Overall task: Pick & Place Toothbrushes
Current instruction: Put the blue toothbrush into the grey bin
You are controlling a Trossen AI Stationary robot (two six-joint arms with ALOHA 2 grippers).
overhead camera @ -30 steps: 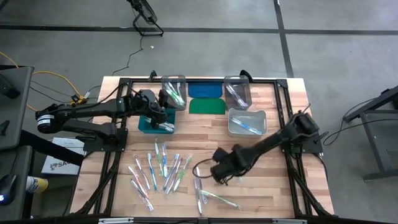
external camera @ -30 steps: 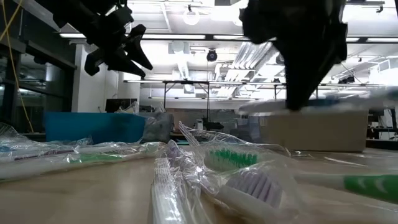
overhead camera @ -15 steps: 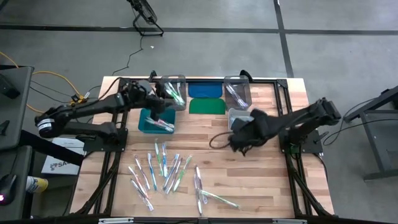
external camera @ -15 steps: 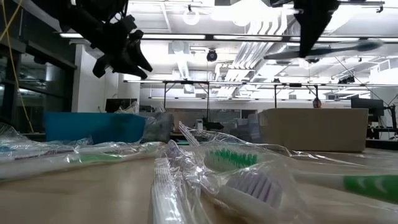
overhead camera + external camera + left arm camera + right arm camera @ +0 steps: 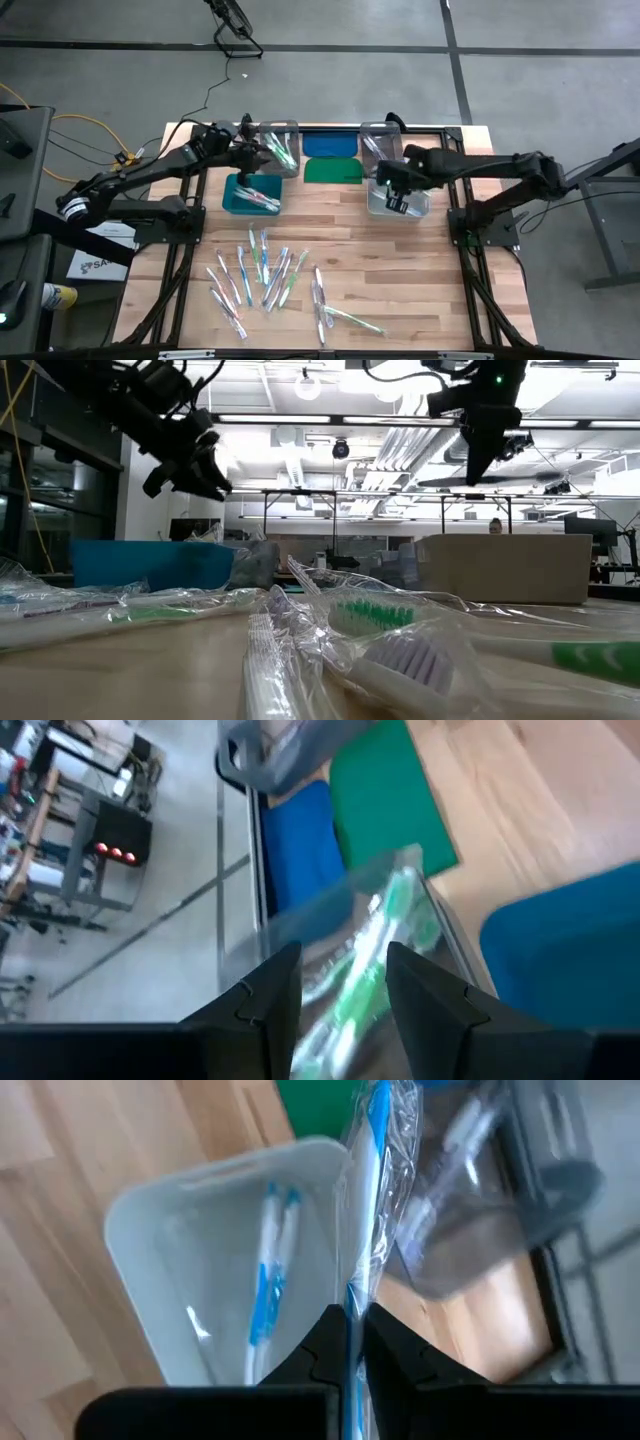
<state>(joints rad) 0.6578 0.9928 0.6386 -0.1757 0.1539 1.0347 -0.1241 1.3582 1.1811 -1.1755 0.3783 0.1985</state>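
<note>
Many wrapped toothbrushes [image 5: 262, 280] lie loose on the wooden table toward its near edge, and some show close up in the low view [image 5: 380, 630]. My right gripper [image 5: 394, 200] hangs above the white bin [image 5: 415, 187], shut on a blue toothbrush [image 5: 376, 1140] in a clear wrapper. That bin holds two blue toothbrushes [image 5: 268, 1270]. My left gripper [image 5: 250, 152] stands open in the air between the teal bin [image 5: 238, 198] and the far-left clear bin [image 5: 283, 130]. In the left wrist view its fingers [image 5: 270, 995] frame green toothbrushes [image 5: 375, 935] lying in that clear bin. My right gripper pinches the wrapped blue toothbrush [image 5: 352, 1285] between its two fingers, coming from above and slanting down. In the low view the toothbrush [image 5: 510, 479] lies about level under the fingertips, sticking out to both sides. It is lifted clear above the white bin.
A second clear bin [image 5: 381, 140] stands at the far right, beyond the white bin. A blue lid [image 5: 330, 145] and a green lid [image 5: 333, 171] lie flat between the two clear bins. A dark frame [image 5: 462, 250] edges the table.
My right gripper has risen from the loose toothbrushes near the table's near edge and swung toward the far right, rolling as it went. The blue toothbrush went with it, to above the white bin. My left gripper has moved from over the teal bin toward the far edge.
</note>
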